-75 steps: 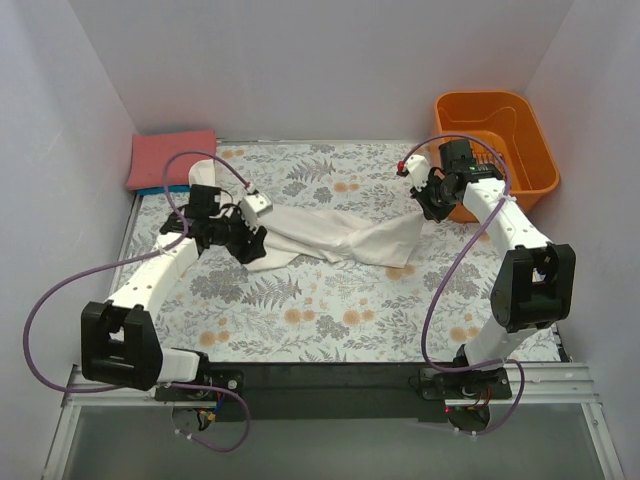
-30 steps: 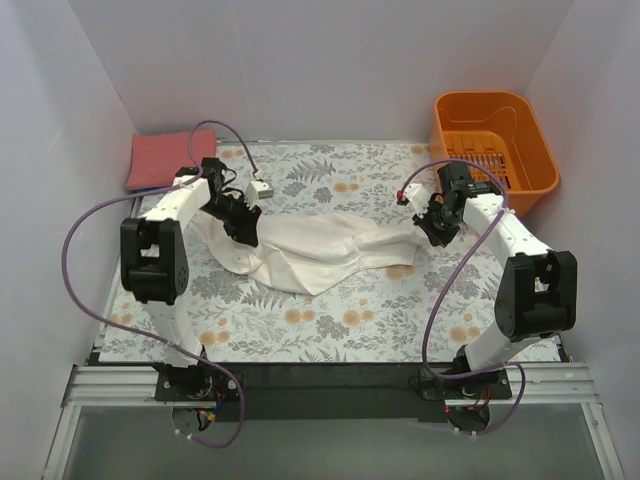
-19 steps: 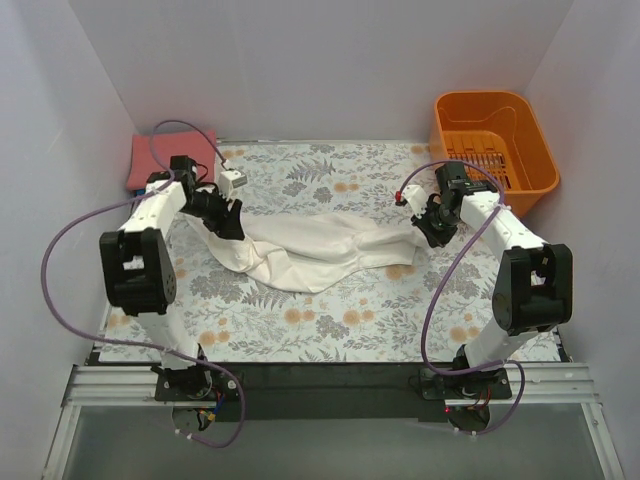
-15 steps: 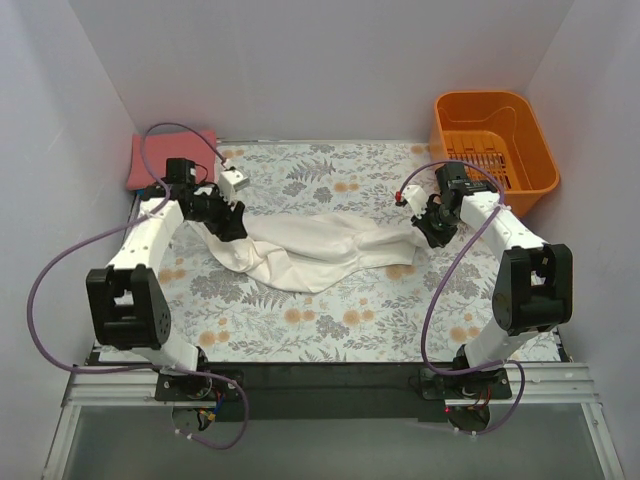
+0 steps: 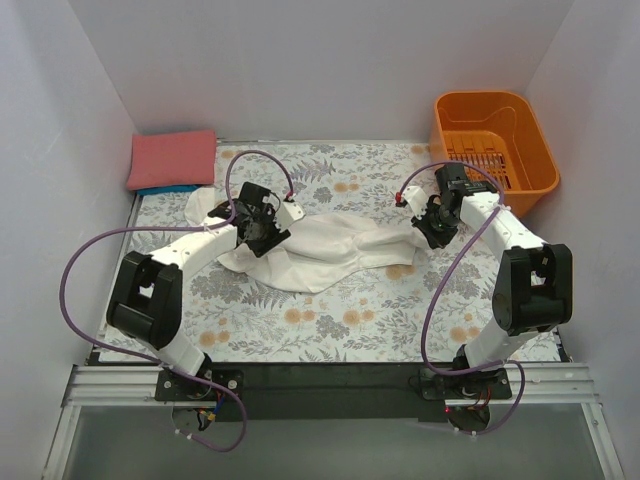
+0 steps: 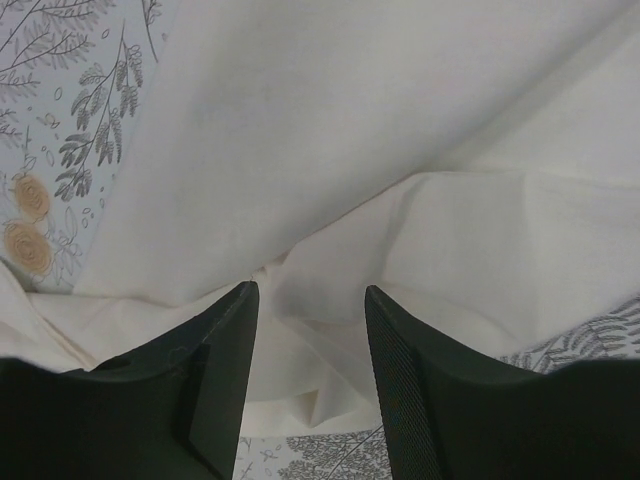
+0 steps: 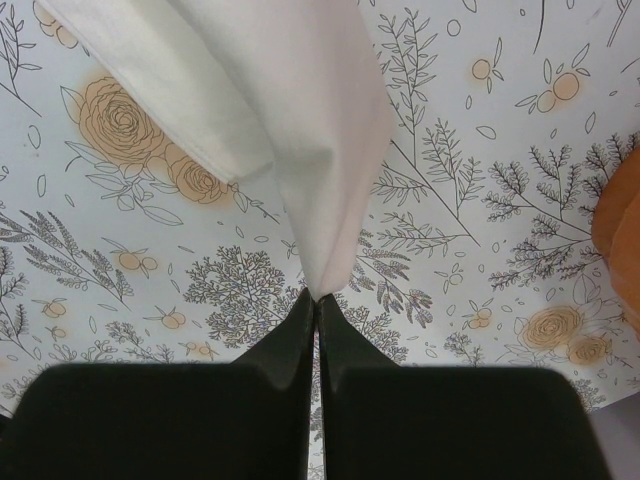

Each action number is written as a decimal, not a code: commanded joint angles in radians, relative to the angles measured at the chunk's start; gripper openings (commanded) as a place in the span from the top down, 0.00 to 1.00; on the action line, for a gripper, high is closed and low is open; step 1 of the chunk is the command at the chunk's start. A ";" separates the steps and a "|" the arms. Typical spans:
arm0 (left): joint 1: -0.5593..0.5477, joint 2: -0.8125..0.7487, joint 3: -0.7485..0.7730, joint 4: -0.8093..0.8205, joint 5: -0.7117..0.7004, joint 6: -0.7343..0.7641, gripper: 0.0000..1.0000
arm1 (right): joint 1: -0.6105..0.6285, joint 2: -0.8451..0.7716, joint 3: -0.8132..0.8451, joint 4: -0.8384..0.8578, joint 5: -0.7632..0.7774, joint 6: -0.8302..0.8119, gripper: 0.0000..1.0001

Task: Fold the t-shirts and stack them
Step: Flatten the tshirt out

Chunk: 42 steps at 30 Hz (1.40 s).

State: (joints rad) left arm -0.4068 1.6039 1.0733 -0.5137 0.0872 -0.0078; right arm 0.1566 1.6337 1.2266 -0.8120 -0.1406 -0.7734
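Three t-shirts in view, one of each colour. The white t-shirt [image 5: 320, 250] lies unfolded and rumpled across the middle of the floral table cover [image 5: 330, 320], stretched in a long band from left to right. The salmon-red t-shirt [image 5: 172, 158] sits folded flat at the far left corner, on top of the blue t-shirt [image 5: 165, 188], of which only a thin strip shows along the near edge. One orange basket [image 5: 530, 186] stands at the far right corner, well apart from the cloth. Two arms, two grippers. The left gripper [image 6: 305, 300] hangs over the left part of the white shirt with its two fingers [image 6: 225, 340] spread apart and nothing pinched between them; creased white cloth shows through the gap, whether touching I cannot tell. The right gripper [image 7: 316, 300] has its fingers pressed together on one corner at the shirt's right end, and the cloth rises from the pinch in a narrow fold, lifted off the cover.
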 commanded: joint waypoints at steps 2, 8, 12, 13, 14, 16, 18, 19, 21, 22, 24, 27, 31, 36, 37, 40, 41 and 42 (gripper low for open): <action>-0.010 0.007 -0.022 0.061 -0.147 0.032 0.54 | -0.002 0.003 0.013 -0.006 -0.002 0.006 0.99; -0.010 -0.015 -0.036 0.047 -0.129 0.028 0.55 | -0.006 0.008 0.016 -0.006 0.007 0.006 0.99; -0.012 -0.059 -0.044 0.009 -0.107 0.038 0.56 | -0.006 0.006 0.008 -0.006 0.009 0.006 0.99; -0.012 -0.071 -0.052 0.000 -0.096 0.037 0.57 | -0.006 0.006 0.008 -0.006 0.009 0.005 0.99; -0.020 -0.076 -0.053 -0.018 -0.092 0.037 0.57 | -0.006 0.006 0.007 -0.004 0.009 0.005 0.99; -0.030 -0.079 -0.064 -0.028 -0.089 0.035 0.57 | -0.005 0.009 0.004 -0.006 0.009 0.006 0.99; -0.052 -0.073 -0.072 -0.034 -0.093 0.037 0.57 | -0.005 0.009 0.002 -0.006 0.009 0.006 0.99; -0.056 -0.070 -0.073 -0.035 -0.093 0.035 0.57 | -0.005 0.012 0.002 -0.006 0.009 0.006 0.99; -0.067 -0.049 -0.073 -0.029 -0.096 0.023 0.57 | -0.005 0.017 0.007 -0.004 0.007 0.010 0.99; -0.069 -0.039 -0.070 -0.031 -0.096 0.020 0.57 | -0.006 0.020 0.007 -0.004 0.009 0.011 0.99; -0.072 -0.012 -0.069 -0.011 -0.107 0.012 0.57 | -0.005 0.023 0.014 -0.006 0.009 0.013 0.99; -0.072 0.013 -0.075 0.050 -0.150 0.019 0.57 | -0.006 0.026 0.020 -0.007 0.012 0.014 0.99; -0.073 0.048 -0.070 0.095 -0.182 0.052 0.58 | -0.005 0.028 0.024 -0.007 0.013 0.014 0.99; -0.070 0.053 -0.055 0.124 -0.199 0.084 0.68 | -0.008 0.026 0.022 -0.007 0.019 0.013 0.99; -0.070 0.045 -0.053 0.135 -0.217 0.091 0.71 | -0.008 0.025 0.022 -0.009 0.019 0.013 0.99; -0.052 0.034 -0.035 0.136 -0.239 0.126 0.77 | -0.008 0.023 0.017 -0.010 0.018 0.013 0.99; -0.046 0.034 -0.027 0.133 -0.241 0.130 0.78 | -0.006 0.022 0.014 -0.009 0.018 0.013 0.99; -0.041 0.031 -0.020 0.127 -0.239 0.141 0.80 | -0.008 0.021 0.013 -0.009 0.016 0.013 0.99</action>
State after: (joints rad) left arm -0.4702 1.6741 1.0092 -0.4168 -0.1184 0.0875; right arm 0.1562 1.6588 1.2270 -0.8124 -0.1257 -0.7635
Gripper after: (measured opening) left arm 0.216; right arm 0.022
